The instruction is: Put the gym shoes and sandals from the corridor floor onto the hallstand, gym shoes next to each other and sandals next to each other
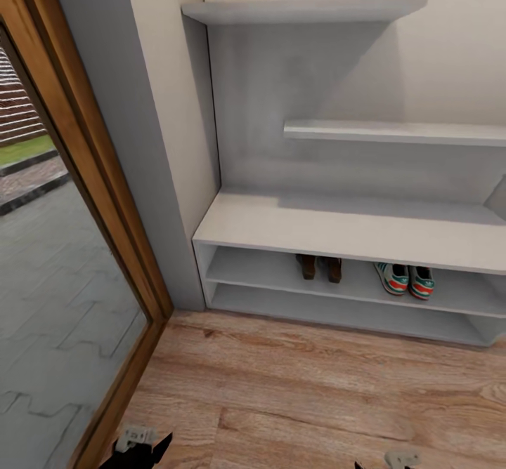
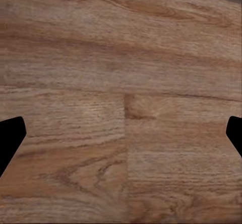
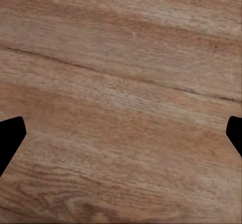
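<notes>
Resting paired on the rack's [image 1: 337, 227] upper slot, sandals [image 1: 320, 267] and gym shoes [image 1: 404, 279] appear done; both grippers [image 2: 121, 138] [image 3: 121, 138] spread, empty.

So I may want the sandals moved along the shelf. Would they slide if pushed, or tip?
Likely slide. The sandals look flat and low, standing on the smooth upper shelf slot of the hallstand, so tipping seems unlikely. Their woven uppers probably flex, so a push low at the sole should work better. The sneakers sit apart to one side, leaving some room.
</notes>
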You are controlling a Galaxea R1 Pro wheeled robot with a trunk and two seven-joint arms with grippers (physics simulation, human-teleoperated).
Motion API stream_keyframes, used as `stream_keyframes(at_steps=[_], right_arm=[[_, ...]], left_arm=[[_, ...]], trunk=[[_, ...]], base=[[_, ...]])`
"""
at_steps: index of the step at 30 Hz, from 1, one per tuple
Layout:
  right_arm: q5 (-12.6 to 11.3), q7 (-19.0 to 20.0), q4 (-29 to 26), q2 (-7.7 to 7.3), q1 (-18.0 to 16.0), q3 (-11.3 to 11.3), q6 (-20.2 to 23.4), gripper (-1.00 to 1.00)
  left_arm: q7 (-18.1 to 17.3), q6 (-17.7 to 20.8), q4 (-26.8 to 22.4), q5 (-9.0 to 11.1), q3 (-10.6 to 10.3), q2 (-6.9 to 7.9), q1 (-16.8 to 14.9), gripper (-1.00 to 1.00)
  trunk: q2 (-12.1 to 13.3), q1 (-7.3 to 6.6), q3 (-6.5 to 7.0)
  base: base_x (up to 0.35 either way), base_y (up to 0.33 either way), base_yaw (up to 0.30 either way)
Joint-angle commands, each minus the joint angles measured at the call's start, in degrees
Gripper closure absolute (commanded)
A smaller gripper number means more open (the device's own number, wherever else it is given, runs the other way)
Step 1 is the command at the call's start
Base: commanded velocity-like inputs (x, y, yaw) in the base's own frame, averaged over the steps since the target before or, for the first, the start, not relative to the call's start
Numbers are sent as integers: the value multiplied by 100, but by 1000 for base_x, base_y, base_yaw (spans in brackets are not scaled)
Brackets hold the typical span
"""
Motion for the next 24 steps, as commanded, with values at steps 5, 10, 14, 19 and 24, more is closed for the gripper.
stream_keyframes(at_steps=[5, 10, 14, 19, 24], right_arm=[[44, 208, 65, -11, 43, -51, -35, -100], [64, 265, 334, 19, 65, -40, -41, -100], [76, 250, 378, 96, 68, -32, -47, -100], [77, 240, 406, 185, 69, -30, -46, -100], [75, 235, 412, 215, 75, -33, -43, -100]], left_arm=[[239, -33, 192, -55, 39, -2, -5, -100], [371, -34, 491, -90, 27, 5, -5, -100], [382, -34, 692, -113, 15, 19, -5, -100], [390, -41, 832, -130, -8, 18, -5, -100], [393, -52, 874, -132, -20, 12, -5, -100]], trunk=[[200, -111, 86], [401, -221, 176], [561, -309, 248], [762, -419, 337], [962, -529, 427]], base=[[0, 0, 0], [0, 0, 0], [0, 0, 0], [0, 0, 0], [0, 0, 0]])
